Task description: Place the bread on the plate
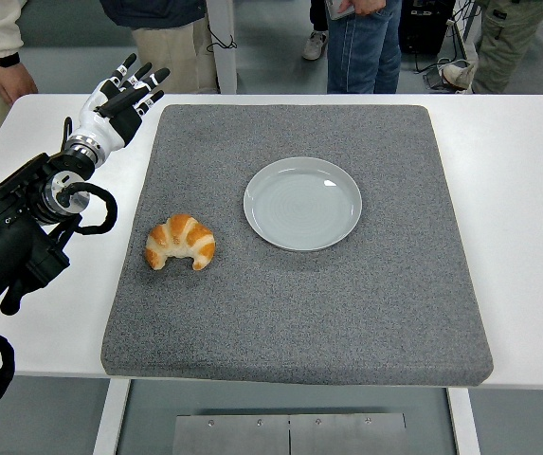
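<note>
Grey mat (347, 313) holds the croissant (180, 243), well apart from the empty, spread-fingered left hand (119, 100).

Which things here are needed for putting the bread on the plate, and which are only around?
Needed:
- croissant, on the grey mat
- plate, empty, right of it
- left hand, open, over the table's far left

Only around:
- grey mat
- white table
- people standing behind

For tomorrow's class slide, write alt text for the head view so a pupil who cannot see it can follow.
A croissant lies on a grey mat to the left of an empty white plate, not touching it. The robot's left hand is raised with fingers spread beyond the mat's far left corner, holding nothing. People stand behind the white table.
</note>
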Robot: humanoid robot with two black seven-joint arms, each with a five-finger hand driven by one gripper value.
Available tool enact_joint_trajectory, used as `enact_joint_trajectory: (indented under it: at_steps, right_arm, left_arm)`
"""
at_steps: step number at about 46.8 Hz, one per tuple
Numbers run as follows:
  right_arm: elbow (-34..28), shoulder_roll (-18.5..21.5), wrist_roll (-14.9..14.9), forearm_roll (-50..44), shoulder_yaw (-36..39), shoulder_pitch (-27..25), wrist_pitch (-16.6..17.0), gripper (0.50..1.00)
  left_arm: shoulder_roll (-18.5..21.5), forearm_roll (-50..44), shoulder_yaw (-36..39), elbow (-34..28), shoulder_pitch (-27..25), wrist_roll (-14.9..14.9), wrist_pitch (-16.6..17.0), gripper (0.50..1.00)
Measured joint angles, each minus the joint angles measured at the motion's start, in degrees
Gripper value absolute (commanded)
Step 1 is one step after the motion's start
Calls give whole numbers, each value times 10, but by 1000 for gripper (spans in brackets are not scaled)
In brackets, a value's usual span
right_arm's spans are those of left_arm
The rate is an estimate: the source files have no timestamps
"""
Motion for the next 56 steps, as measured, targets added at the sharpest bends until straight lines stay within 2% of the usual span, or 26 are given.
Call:
enact_joint_trajectory:
  at_steps: [34, 42, 56]
  right_arm:
    - [0, 0, 0, 0, 0, 0, 0, 1000]
    - [0, 0, 0, 0, 0, 0, 0, 1000]
    - [0, 0, 0, 0, 0, 0, 0, 1000]
  left_arm:
    - [0, -2, -10, -9, 2, -2, 0, 971]
    - [25, 2, 1, -61, 7, -4, 0, 971]
    - [90, 8, 2, -221, 48, -6, 15, 971]
